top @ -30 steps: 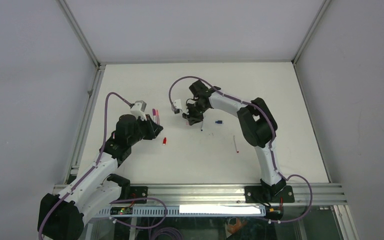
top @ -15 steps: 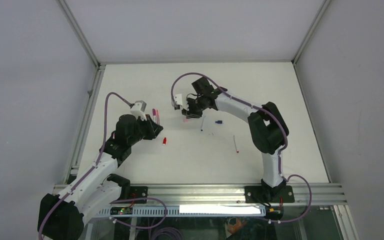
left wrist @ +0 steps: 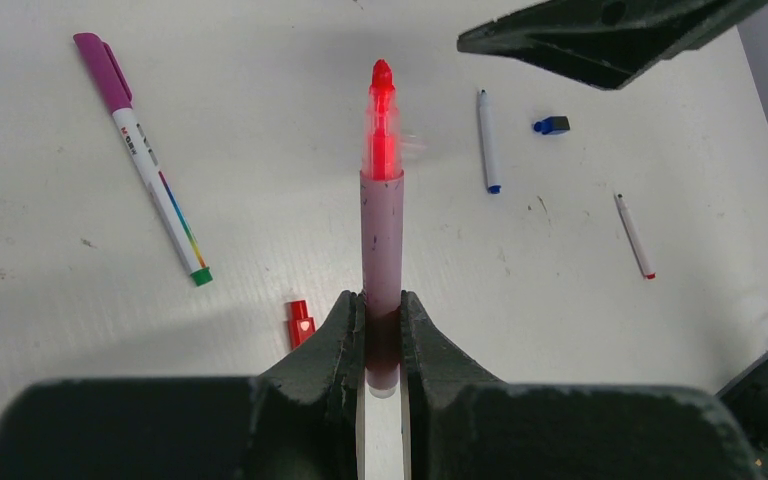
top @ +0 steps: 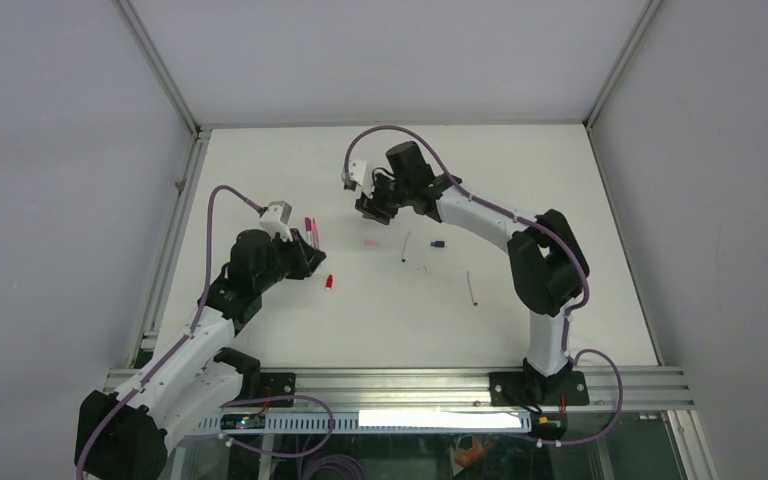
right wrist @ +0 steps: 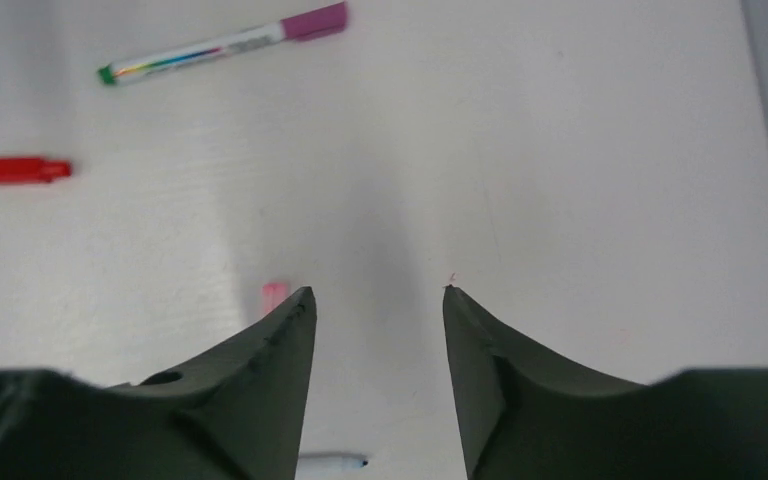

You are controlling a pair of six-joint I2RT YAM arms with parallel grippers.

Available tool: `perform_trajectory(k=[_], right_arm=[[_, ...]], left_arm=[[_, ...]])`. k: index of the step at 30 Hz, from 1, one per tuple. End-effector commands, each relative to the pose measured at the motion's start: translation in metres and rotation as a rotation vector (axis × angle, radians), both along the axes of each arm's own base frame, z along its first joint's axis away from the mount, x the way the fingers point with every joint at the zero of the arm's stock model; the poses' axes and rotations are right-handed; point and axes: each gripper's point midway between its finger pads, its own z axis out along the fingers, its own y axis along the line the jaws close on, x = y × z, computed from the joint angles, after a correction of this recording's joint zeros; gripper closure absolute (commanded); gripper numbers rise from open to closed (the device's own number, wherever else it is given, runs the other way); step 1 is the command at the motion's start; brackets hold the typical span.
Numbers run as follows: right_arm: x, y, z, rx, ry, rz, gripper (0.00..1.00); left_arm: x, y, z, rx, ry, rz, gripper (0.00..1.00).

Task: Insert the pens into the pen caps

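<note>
Over the last second the right arm's fingers had spread apart and lifted away toward the far side of the desk, holding nothing. The pale pink cap they had been down beside lay loose on the desk, beyond and to the right of the red cap. The left arm's fingers stayed clamped on the red-pink pen, just beyond and left of the red cap, tip bare. That cap looked released, so this pen still waited to be capped.

The right hand hangs just beyond a pink cap, near a slim pen and a blue cap.
</note>
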Motion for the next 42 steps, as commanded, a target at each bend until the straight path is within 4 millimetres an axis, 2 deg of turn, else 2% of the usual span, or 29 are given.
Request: perform_trajectory(k=[1,4,7,11,13,15,17,18,20,21,24,25,29,32,37,42], right_arm=[[0.060,0.019,0.060,0.286,-0.028,-0.459,0.40],[0.076,-0.001,0.067,0.282,0.123,-0.790,0.39],[0.073,-0.011,0.079,0.408,0.347,-1.089,0.40],[0.065,-0.042,0.079,0.516,0.541,-1.483,0.41],[0.055,-0.055,0.078,0.554,0.608,-1.685,0.41],[0.035,-0.068,0.072,0.580,0.738,-1.932,0.41],[0.016,-0.068,0.056,0.559,0.882,-2.088,0.46],[0.004,-0.064,0.043,0.551,1.019,-2.163,0.52],[-0.006,-0.050,0.028,0.563,1.207,-2.219,0.59],[-0.005,-0.044,0.021,0.585,1.257,-2.235,0.61],[0.003,-0.038,0.011,0.521,1.230,-2.317,0.62],[0.003,-0.038,0.013,0.498,1.228,-2.332,0.62],[0.006,-0.024,-0.017,0.446,1.265,-2.369,0.60],[0.003,-0.017,-0.034,0.417,1.265,-2.383,0.54],[-0.011,-0.016,-0.044,0.342,1.273,-2.405,0.46],[-0.017,-0.013,-0.042,0.338,1.295,-2.402,0.44]], left_arm=[[0.005,0.001,0.007,-0.005,-0.043,-0.001,1.00],[0.004,0.004,0.008,-0.002,-0.047,0.011,1.00],[0.005,0.007,0.010,0.004,-0.055,0.029,1.00],[0.006,0.008,0.015,0.001,-0.059,0.036,1.00],[0.005,0.009,0.018,-0.005,-0.067,0.042,1.00],[0.005,0.011,0.022,-0.009,-0.077,0.056,1.00],[0.004,0.013,0.026,-0.011,-0.089,0.068,1.00],[0.005,0.015,0.029,-0.010,-0.098,0.077,1.00],[0.004,0.017,0.033,-0.007,-0.109,0.083,1.00],[0.003,0.018,0.035,-0.006,-0.114,0.082,1.00],[0.001,0.018,0.037,-0.011,-0.129,0.078,1.00],[0.001,0.018,0.039,-0.014,-0.135,0.077,1.00],[-0.004,0.018,0.043,-0.018,-0.143,0.068,1.00],[-0.005,0.021,0.042,-0.013,-0.146,0.082,1.00],[-0.003,0.024,0.040,0.003,-0.142,0.093,1.00],[-0.003,0.024,0.039,0.007,-0.140,0.095,1.00]])
